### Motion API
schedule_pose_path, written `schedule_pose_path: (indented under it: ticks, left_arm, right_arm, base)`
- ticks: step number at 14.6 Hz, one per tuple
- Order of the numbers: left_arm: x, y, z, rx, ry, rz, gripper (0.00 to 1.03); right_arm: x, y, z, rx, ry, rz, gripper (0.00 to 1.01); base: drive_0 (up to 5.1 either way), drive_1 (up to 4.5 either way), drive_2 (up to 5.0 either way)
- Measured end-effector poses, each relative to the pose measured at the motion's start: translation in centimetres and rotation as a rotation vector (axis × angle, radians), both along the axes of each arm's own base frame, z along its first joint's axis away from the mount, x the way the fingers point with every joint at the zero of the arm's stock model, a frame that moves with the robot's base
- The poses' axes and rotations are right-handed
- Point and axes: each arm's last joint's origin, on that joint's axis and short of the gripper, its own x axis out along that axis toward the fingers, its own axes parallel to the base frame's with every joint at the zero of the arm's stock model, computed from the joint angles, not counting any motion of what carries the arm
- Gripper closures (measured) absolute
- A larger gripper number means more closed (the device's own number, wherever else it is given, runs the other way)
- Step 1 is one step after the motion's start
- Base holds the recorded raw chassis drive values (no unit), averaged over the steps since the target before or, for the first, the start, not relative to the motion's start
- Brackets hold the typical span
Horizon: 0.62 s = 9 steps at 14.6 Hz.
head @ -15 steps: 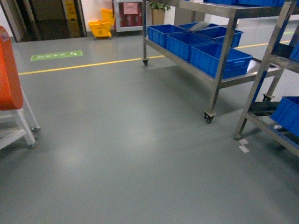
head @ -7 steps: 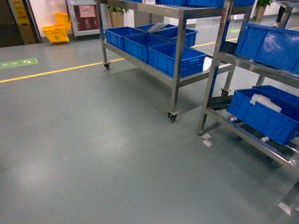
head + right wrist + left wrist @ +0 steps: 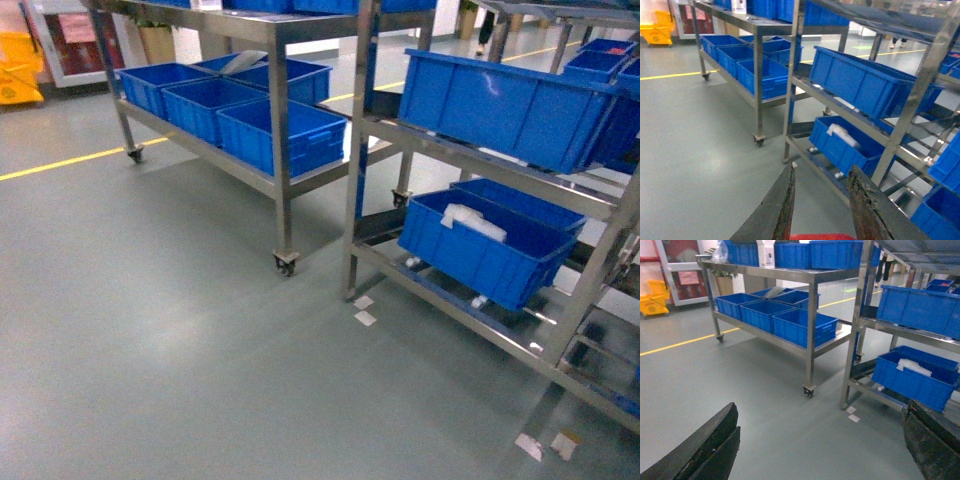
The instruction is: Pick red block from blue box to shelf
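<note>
In the right wrist view the red block (image 3: 822,236) shows as a red strip at the bottom edge, between the two fingers of my right gripper (image 3: 822,168), which is shut on it. My left gripper (image 3: 821,405) is open, its dark fingers wide apart over bare floor with nothing between them. The shelf (image 3: 357,180), a shiny steel rack, stands to the right and also shows in the wrist views (image 3: 852,350) (image 3: 792,75). The blue box is out of view. Neither gripper appears in the head view.
Dark blue ribbed crates (image 3: 500,105) fill the rack's levels; one low crate (image 3: 480,250) holds white packing. A second steel rack on castors (image 3: 280,150) stands to the left with more crates. White tape marks (image 3: 362,310) and a yellow line (image 3: 60,163) lie on the grey floor.
The head view has swung to the right. The racks have slid left and nearer, and the orange object at the far left has left the frame.
</note>
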Motion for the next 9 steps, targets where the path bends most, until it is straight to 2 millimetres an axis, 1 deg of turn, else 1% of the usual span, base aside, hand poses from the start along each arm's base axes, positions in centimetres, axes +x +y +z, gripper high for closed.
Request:
schedule_pose_path:
  ticks: [9]
  left_arm:
    - [0.00, 0.00, -0.03, 0.000, 0.003, 0.001, 0.05]
  right_arm:
    - [0.00, -0.01, 0.03, 0.000, -0.003, -0.001, 0.75]
  base:
    - [0.9, 0.70, -6.7]
